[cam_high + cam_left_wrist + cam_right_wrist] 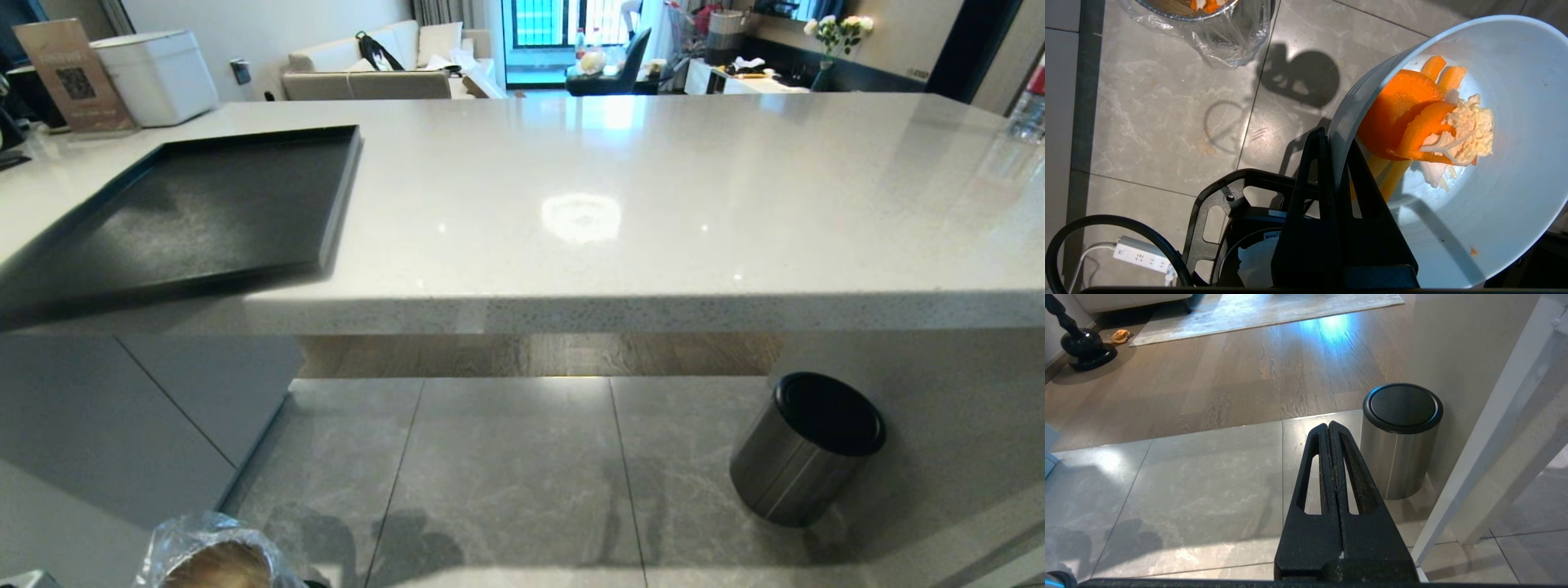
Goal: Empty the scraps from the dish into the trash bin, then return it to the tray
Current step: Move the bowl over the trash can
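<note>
Here the dish (1474,163) is a plain white bowl, pale bluish inside, held roughly upright so its mouth faces up. The scraps (1425,118) lie in the bottom of it: broad orange carrot slices, a few thin orange sticks and a pale yellow-white frilly vegetable piece, with a small orange speck apart from them.

The left gripper (1333,151) has its jaws clamped on the dish's rim, one black finger outside the wall and the other inside, and holds the dish above the tiled floor (1167,102). The trash bin (1224,28), a metal cylinder lined with a clear plastic bag, stands on the floor beyond the jaw tips and well apart from the dish; orange and pale bits already lie inside it. In the head view only its bag-covered top (216,555) shows at the bottom edge.

The right gripper (1329,428) hangs low with its jaws pressed together and empty, pointing toward a second steel bin with a black lid (1400,437) just beyond the tips, beside a white table leg (1494,437).

The black tray (188,212) lies bare on the white table (653,204), overhanging its near edge. A white power strip (1143,255) and its white cord lie on the floor below the left jaws.
</note>
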### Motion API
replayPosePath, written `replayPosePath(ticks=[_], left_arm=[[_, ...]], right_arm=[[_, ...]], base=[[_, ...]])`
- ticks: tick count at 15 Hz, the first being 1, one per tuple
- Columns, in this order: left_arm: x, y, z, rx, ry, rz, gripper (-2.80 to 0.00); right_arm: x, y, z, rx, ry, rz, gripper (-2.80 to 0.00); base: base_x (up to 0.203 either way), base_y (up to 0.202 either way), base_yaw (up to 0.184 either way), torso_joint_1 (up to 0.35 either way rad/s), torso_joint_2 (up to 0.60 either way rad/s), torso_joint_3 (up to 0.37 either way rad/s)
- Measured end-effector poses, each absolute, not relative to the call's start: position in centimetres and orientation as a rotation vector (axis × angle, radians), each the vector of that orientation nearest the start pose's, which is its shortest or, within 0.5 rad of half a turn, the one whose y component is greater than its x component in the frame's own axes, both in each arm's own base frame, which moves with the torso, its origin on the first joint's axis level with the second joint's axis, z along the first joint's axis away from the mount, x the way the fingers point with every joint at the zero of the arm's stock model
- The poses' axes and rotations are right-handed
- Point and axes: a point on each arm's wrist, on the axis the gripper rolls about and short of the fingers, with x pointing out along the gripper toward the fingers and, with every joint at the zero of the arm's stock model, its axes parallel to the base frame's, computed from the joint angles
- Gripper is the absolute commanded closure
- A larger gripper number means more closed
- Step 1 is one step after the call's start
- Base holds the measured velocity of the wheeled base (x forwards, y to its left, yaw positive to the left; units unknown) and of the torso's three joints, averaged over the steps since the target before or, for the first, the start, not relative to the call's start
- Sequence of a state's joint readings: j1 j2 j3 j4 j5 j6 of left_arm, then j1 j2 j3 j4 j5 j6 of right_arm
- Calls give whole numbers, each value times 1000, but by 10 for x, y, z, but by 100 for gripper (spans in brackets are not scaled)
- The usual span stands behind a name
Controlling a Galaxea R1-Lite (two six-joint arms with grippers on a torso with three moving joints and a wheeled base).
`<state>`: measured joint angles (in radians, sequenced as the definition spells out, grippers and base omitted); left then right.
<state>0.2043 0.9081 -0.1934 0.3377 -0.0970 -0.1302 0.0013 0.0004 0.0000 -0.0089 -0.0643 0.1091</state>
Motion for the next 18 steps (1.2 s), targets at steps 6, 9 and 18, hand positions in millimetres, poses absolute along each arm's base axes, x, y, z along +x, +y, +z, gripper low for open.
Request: replayPosePath(ticks=[6,9,18], left_arm=[[46,8,89,-285,1035,175,0],[46,8,89,-287,1035,178,0],[46,8,89,-288,1035,176,0]], right_arm=[[-23,-1,76,109,-10,-63,0],[-23,-1,76,109,-10,-63,0],[-23,-1,76,109,-10,-63,0]], base=[[0,0,0,5,33,35],[0,0,0,0,0,0],[-8,0,0,1,0,0]])
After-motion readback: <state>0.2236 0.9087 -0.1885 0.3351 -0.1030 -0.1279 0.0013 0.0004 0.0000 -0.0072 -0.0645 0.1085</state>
